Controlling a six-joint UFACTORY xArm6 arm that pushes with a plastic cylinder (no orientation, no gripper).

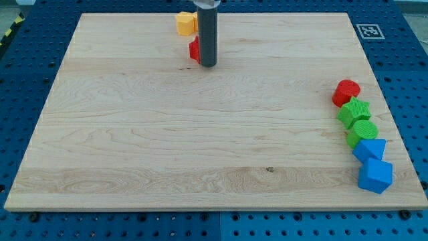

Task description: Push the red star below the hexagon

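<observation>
Wooden board (200, 147) on a blue perforated bench; a fiducial tag (370, 31) sits at the board's far right corner in the view.

I carry no pincer, only a straight dark rod, so there is nothing to open or close. My tip (208, 65) is on the board near the view's top edge, centre-left.

Nearest to my tip: the red star (194, 50), touching or all but touching the rod on the view's left side, and partly hidden by it. Only a sliver of red shows, so the shape is not confirmable from here.

Just beyond the star, toward the view's top and slightly left of my tip: the yellow hexagon (185, 23), close to the board's edge. Another yellow block just right of it is partly hidden by the rod. Star and hexagon look touching or very nearly so.

Far from my tip, well to the view's right and lower: a column of five blocks along the right edge, namely a red block (346, 92), two green blocks (354, 111) (362, 132), then two blue blocks (370, 149) (375, 175).

Judgement: closing stage. The star already lies below the hexagon, a little right of it. Next move, if any: a short nudge toward the view's left, without disturbing the hexagon.
</observation>
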